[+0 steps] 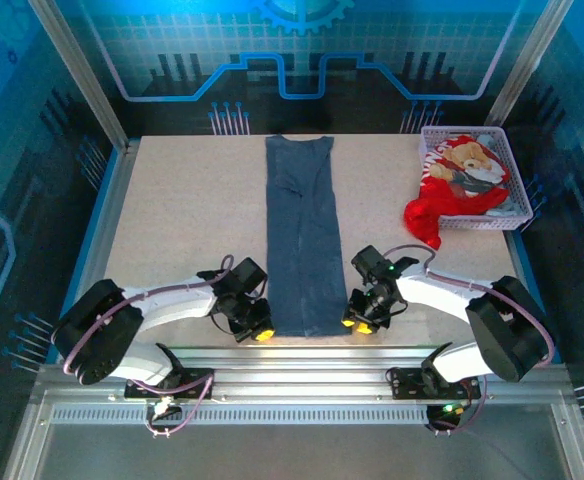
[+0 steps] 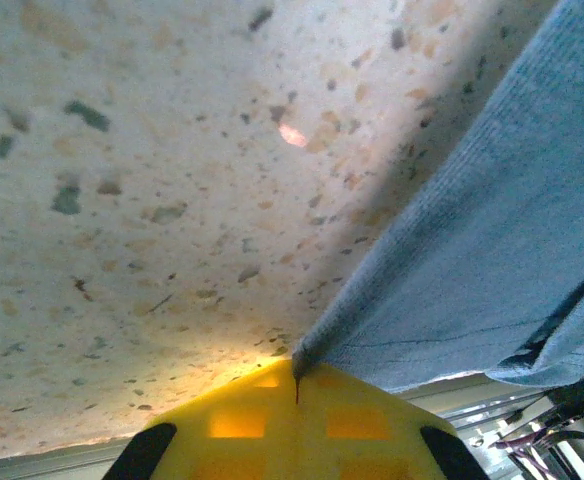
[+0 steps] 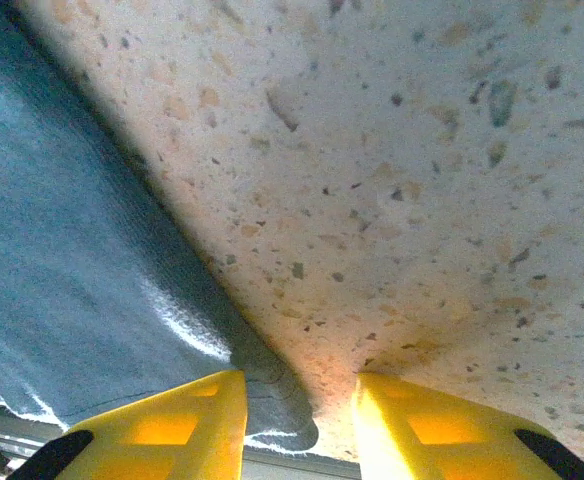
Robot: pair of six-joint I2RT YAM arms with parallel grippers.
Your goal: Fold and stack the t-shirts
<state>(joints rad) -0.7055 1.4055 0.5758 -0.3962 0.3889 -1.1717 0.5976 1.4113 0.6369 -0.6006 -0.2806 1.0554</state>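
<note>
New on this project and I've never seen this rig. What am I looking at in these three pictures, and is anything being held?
These are two small robot arms bolted at the near edge of a table, each ending in a two-finger gripper. The wide picture comes from a fixed camera above and behind the arms. The two close-ups come from a camera on each wrist, looking past its own yellow fingers.

On the table lies a slate-blue t-shirt, folded into a long narrow strip. At the far right, a lilac basket holds a red teddy-bear t-shirt, and part of the shirt spills over the rim.

The left gripper is shut on the strip's near left corner. The right gripper is open, with the near right corner between its fingers but not yet pinched.
</note>
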